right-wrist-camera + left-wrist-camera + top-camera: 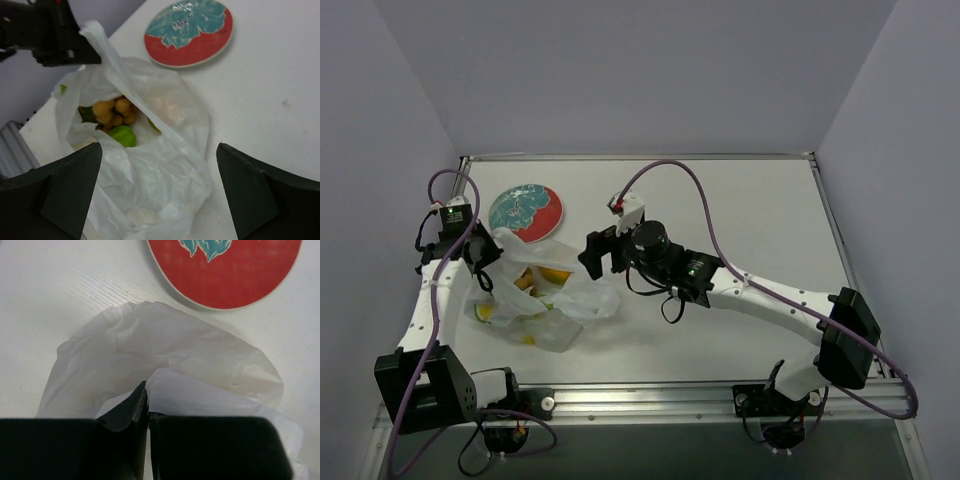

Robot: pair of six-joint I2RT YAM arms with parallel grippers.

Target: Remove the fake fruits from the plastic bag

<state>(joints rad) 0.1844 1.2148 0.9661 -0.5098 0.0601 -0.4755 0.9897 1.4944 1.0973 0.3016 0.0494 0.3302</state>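
The plastic bag lies crumpled at the left of the table, its mouth held up. My left gripper is shut on the bag's upper edge; in the left wrist view the film is pinched between the jaws. It also shows in the right wrist view. My right gripper is open and empty, hovering just right of the bag. Inside the open mouth I see the orange-yellow berry bunch and a green piece. Yellow pieces show through the film.
The red-and-teal round plate lies just beyond the bag, also in the wrist views. The left wall stands close to the left arm. The white table stretches to the right.
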